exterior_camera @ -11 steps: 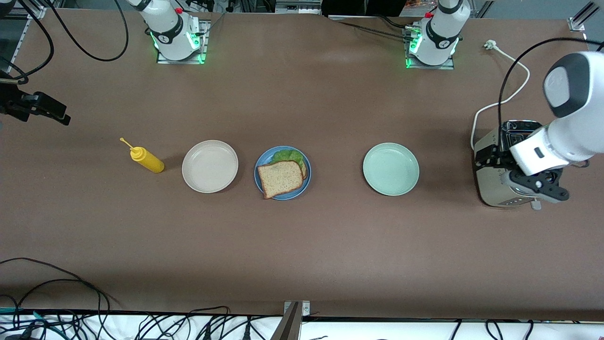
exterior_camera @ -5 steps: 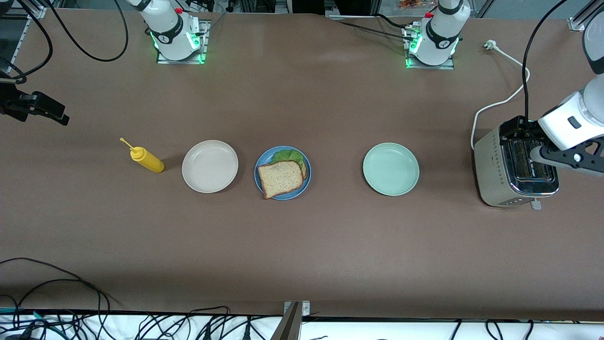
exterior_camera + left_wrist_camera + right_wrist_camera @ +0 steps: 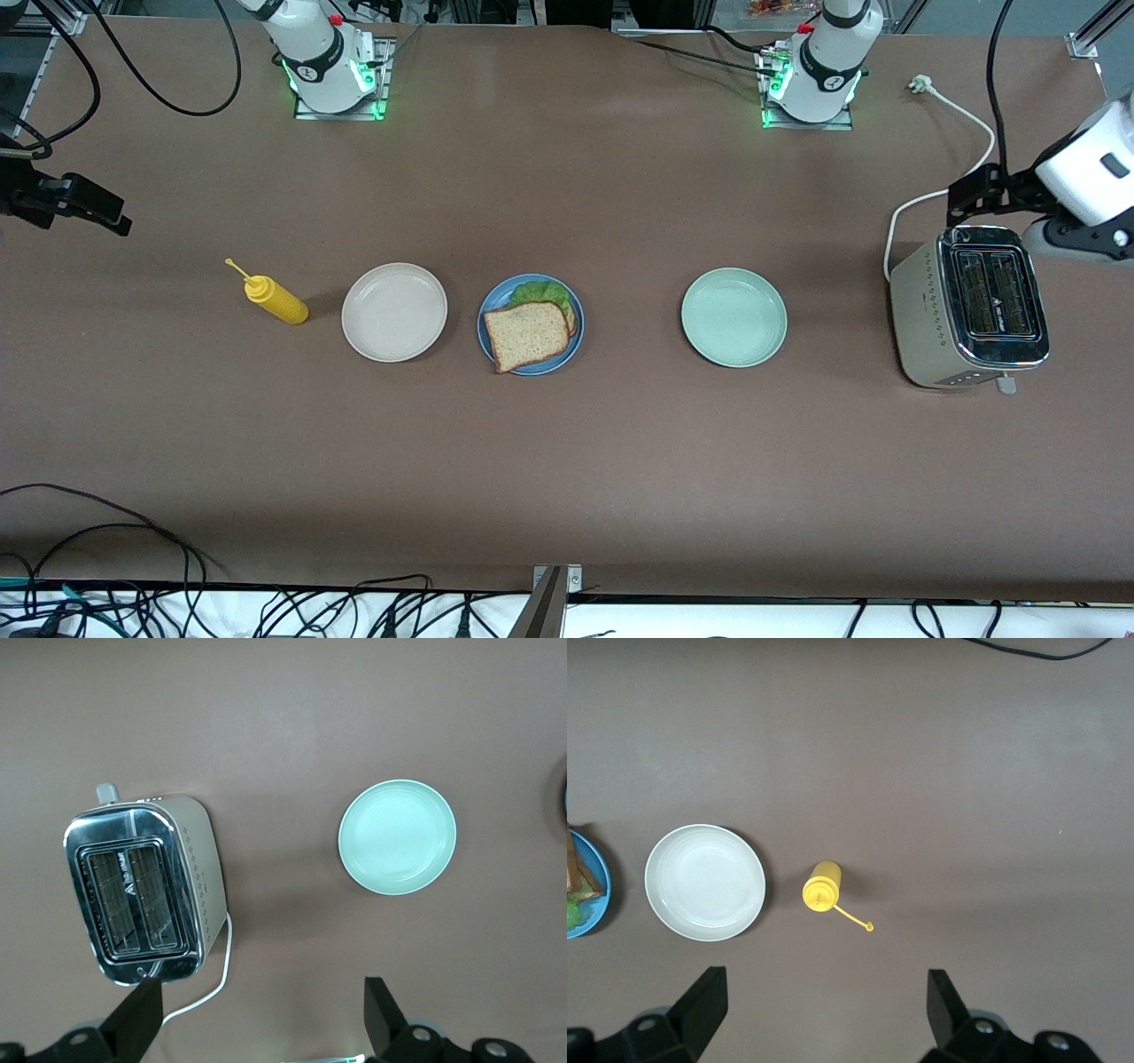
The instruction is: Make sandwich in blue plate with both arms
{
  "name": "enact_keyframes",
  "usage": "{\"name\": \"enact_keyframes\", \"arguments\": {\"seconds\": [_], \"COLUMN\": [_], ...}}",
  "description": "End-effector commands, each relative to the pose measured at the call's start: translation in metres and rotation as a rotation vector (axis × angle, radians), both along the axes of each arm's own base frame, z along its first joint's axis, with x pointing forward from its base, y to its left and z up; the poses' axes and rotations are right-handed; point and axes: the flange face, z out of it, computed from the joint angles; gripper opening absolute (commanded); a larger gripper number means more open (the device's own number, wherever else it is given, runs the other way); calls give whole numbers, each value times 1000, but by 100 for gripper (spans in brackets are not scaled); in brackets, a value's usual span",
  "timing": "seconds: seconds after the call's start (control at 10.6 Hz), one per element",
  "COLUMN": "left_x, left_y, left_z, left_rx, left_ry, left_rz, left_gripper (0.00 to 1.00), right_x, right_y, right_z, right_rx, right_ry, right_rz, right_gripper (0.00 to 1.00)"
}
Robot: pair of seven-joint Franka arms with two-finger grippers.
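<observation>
Blue round plate holds the finished brown-bread lettuce sandwich; left tool and right tool, both wide and empty, hang well clear of it.

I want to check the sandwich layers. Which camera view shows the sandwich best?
The front view: the whole sandwich lies on the blue plate, top bread slice over green lettuce. The right wrist view shows only a cut-off edge of it at the picture border. The left wrist view does not show it.

Layout around the blue plate

The sandwich lies on it; beside it toward the right arm's end, a plate; toward the left arm's, another plate.
</observation>
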Motion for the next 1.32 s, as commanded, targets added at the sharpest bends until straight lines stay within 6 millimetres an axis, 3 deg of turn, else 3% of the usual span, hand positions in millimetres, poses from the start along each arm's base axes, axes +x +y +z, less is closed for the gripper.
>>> {"name": "enact_keyframes", "arguments": {"seconds": [0.0,0.19,0.66,1.23], "left_x": [-12,-26,-33,-33], "left_y": [-6,-11,-6,-16], "left_z": [27,41,20,18], "left_rx": [22,22,15,31], "left_ry": [-5,-30,-68,-56], "left_rz": [67,90,100,77], "left_gripper": [100,100,100,100], "right_x": [-11,-14,-10,-7], "right_y": [2,11,9,3], "right_z": [9,11,11,16], "right_rx": [-1,-6,-16,-19], "right_ry": [56,68,44,12], "right_rz": [11,19,22,13], "right_gripper": [100,100,100,100]}}
